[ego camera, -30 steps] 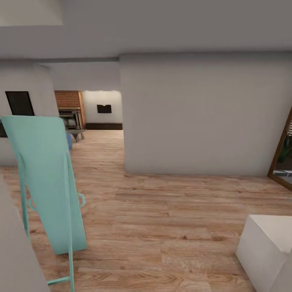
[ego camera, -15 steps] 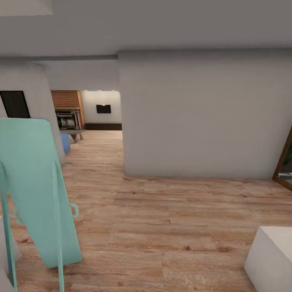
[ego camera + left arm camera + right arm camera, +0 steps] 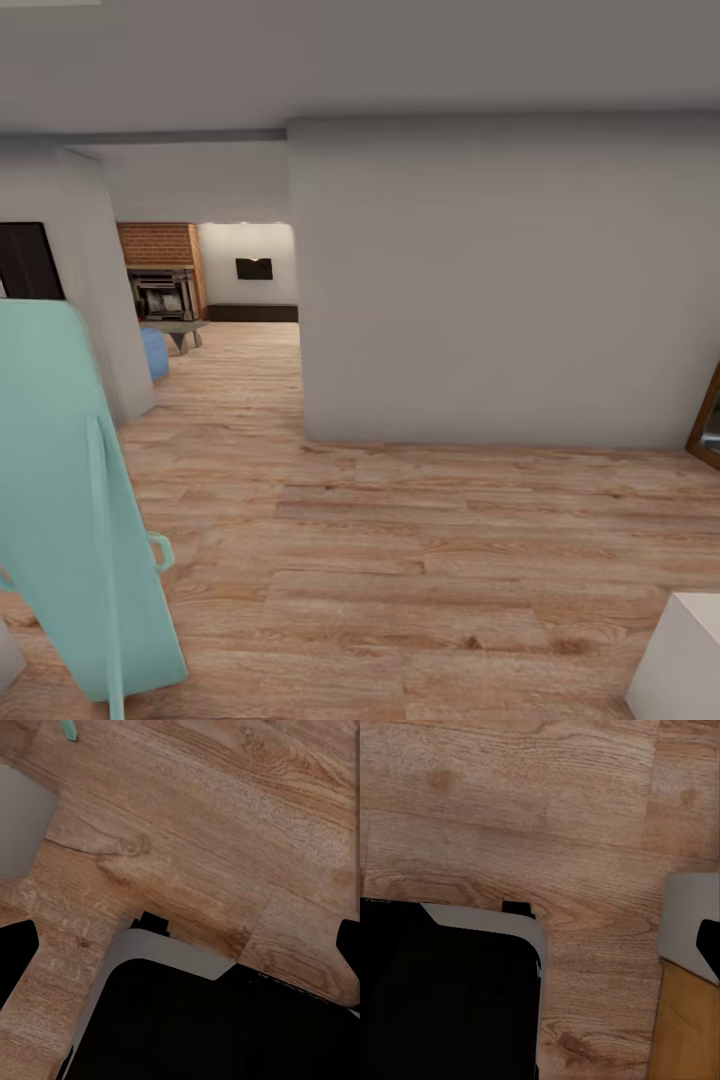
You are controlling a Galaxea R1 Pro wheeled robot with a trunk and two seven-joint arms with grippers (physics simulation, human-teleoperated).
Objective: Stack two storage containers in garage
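Left gripper (image 3: 180, 949) splayed wide, empty; right gripper (image 3: 709, 943) state unreadable. Rolling forward versus a second ago: mint ironing board (image 3: 60, 500) sliding off left, living room (image 3: 165, 290) opening ahead. Containers likely inside; fetch leg only.

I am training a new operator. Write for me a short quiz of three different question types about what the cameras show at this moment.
1. True or false: the brick fireplace stands at the far end of the passage, left of the big grey wall.
2. Multiple choice: the floor is A) grey concrete, B) light wood planks, C) carpet.
3. Fill in: the tall leaning object at the head view's left is ____ in colour.

Key: 1 true; 2 B; 3 turquoise.
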